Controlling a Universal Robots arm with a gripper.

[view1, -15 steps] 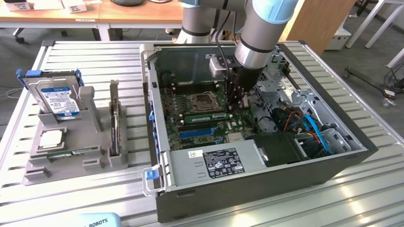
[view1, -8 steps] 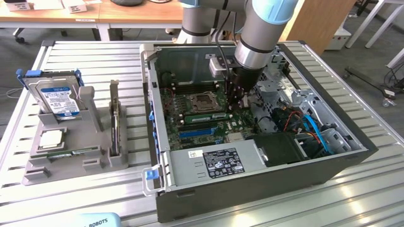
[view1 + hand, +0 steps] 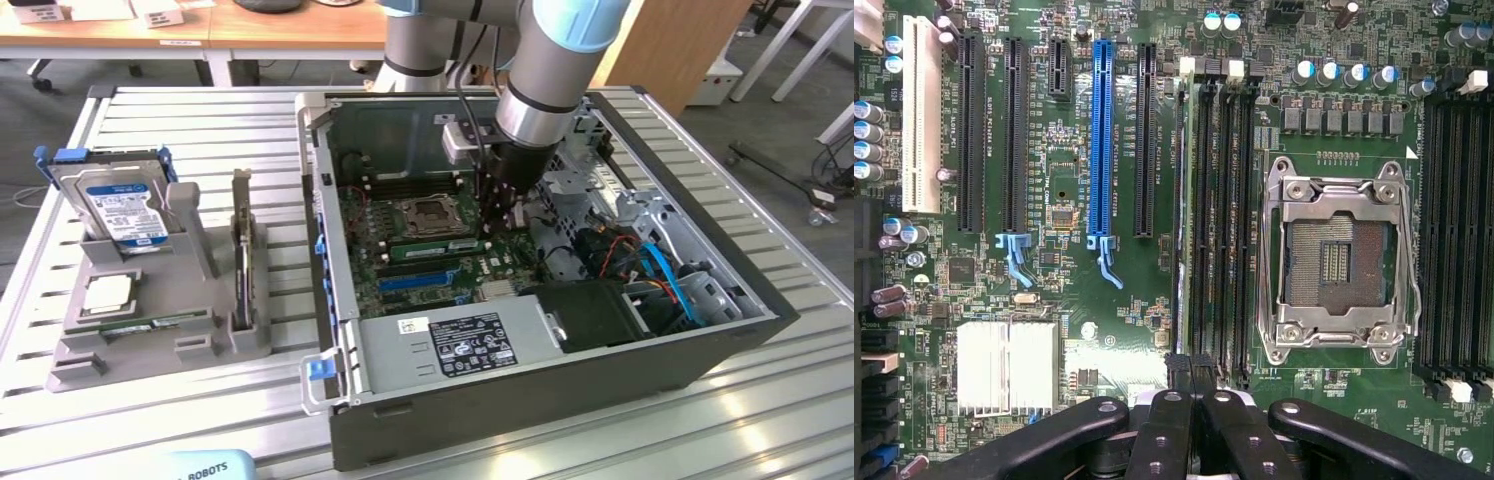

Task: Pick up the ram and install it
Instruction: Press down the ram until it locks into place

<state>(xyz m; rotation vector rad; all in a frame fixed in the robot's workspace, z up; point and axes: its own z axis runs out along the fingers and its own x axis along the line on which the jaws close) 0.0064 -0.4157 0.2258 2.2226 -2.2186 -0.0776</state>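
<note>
A ram stick (image 3: 1185, 220) stands edge-up in the outermost memory slot beside the empty processor socket (image 3: 1339, 262); in the exterior view it is a green strip (image 3: 438, 245) on the motherboard. My gripper (image 3: 1192, 375) is shut, with its black fingertips together right over one end of that stick; I cannot tell whether they touch it. In the exterior view the gripper (image 3: 499, 228) reaches straight down into the open computer case (image 3: 694, 350), at the stick's end toward that view's right. A second green stick (image 3: 154, 323) lies in the grey holder (image 3: 80, 370) outside the case.
The holder also carries a blue-labelled hard drive (image 3: 123, 205), a square silver chip (image 3: 107, 295) and a thin upright board (image 3: 242, 265). Inside the case are a power supply (image 3: 454, 345), blue cables (image 3: 667, 275), a blue expansion slot (image 3: 1100, 140) and more memory slots (image 3: 1454, 230).
</note>
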